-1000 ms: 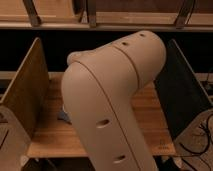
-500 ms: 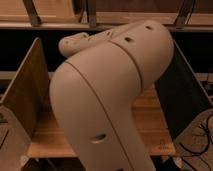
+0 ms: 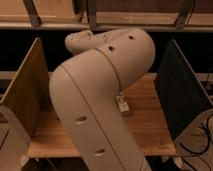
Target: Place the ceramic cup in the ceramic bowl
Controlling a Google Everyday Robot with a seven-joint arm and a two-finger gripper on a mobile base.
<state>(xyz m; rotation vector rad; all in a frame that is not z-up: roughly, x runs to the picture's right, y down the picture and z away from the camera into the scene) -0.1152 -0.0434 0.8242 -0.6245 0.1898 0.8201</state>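
My beige arm [image 3: 100, 100] fills the middle of the camera view and bends over the wooden table [image 3: 150, 125]. The ceramic cup and the ceramic bowl are hidden or out of view. My gripper is not in view; it lies somewhere behind the arm's upper segment [image 3: 82, 42] at the top centre.
A wooden side panel [image 3: 25, 95] stands at the table's left and a dark panel [image 3: 182, 95] at its right. A shelf with metal legs [image 3: 100, 22] runs along the back. Cables [image 3: 202, 135] hang at the lower right.
The arm has swung: its elbow has shifted a little left, and the upper segment now reaches toward the top left. More of the table's right side shows.
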